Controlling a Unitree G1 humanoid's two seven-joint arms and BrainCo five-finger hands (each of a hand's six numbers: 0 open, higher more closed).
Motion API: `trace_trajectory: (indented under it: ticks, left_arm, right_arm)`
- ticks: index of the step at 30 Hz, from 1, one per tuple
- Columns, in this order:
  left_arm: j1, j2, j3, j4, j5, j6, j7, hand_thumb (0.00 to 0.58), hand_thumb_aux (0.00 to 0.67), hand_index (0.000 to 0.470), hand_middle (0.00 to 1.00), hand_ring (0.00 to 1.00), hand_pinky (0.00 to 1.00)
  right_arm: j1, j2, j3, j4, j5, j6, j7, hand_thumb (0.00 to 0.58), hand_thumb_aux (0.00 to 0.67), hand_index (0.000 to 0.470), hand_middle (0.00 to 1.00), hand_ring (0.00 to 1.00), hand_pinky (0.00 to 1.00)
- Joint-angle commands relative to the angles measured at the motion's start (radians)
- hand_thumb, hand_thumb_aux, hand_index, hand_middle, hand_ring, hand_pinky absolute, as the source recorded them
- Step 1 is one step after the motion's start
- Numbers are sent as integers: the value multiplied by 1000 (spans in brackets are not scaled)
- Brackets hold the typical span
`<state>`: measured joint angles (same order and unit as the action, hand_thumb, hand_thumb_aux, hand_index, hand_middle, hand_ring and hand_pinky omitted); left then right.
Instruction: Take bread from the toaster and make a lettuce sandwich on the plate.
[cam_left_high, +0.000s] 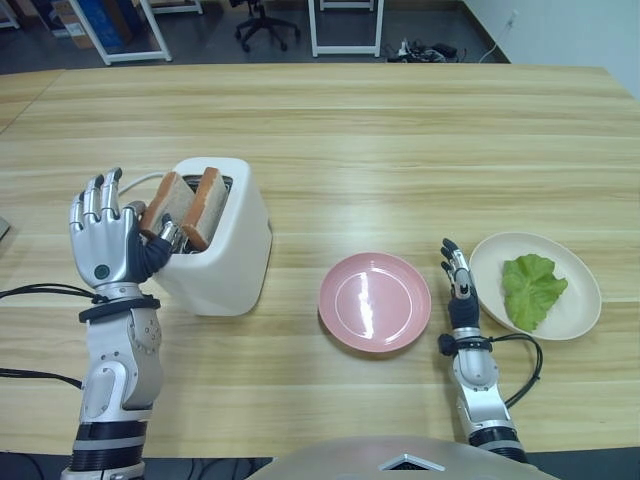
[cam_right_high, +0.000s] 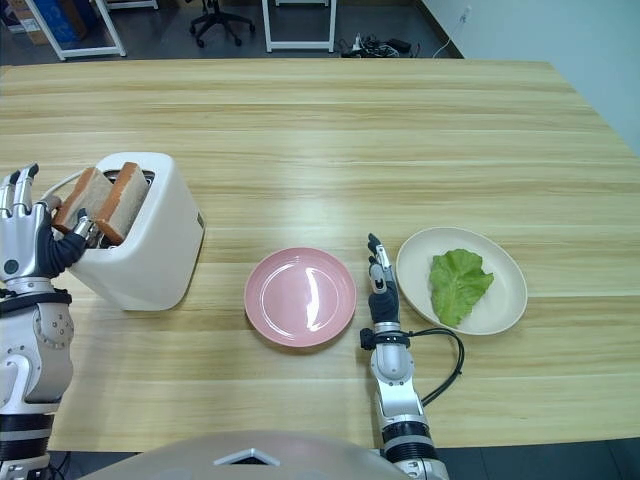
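From my station I saw the toaster standing at the left of the desk — a white, smooth, round-cornered box with its long axis running near to far. Two slices of bread stood on edge in its top slots. They had brown crusts and a pale crumb, leaned a little to the left, and their flat faces looked left and right.

The left hand was upright just left of the toaster, three fingers straight and pointing up, the index finger bent to the left slice. Its thumb reached in against the lower part of the left slice, but nothing was gripped.

The pink plate, round and glossy, lay bare in the near middle. To its right sat a matte cream plate carrying a crinkled green lettuce leaf, lengthwise roughly near to far. The right hand hovered between the two plates — on edge, fingers stretched out toward the far side, holding nothing.
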<state>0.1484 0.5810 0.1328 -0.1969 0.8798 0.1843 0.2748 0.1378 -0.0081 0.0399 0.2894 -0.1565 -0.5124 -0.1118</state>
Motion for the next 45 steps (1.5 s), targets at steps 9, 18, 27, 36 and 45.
trace_trajectory:
  ticks: [9,18,27,36,45]
  left_arm:
    - [5,-116,45,-80,-178,-162,104,580,670,470,0,0,0]
    - [-50,-122,170,-127,-158,-175,214,580,670,470,0,0,0]
    - [-64,-164,191,-325,-165,-280,263,580,670,470,0,0,0]
    - [-71,-278,-68,-457,-564,-415,-19,580,670,470,0,0,0]
    - [1,-390,-454,-184,-628,-502,-227,580,670,470,0,0,0]
  right_arm:
    - [-13,5,-7,49,10,15,-12,0,0,0,0,0,0]
    - [-22,17,-2,81,8,13,-19,0,0,0,0,0,0]
    - [-26,20,2,100,6,13,-21,0,0,0,0,0,0]
    - [-46,18,2,121,1,18,-23,0,0,0,0,0,0]
    - [-46,-2,-26,103,17,17,-29,0,0,0,0,0,0]
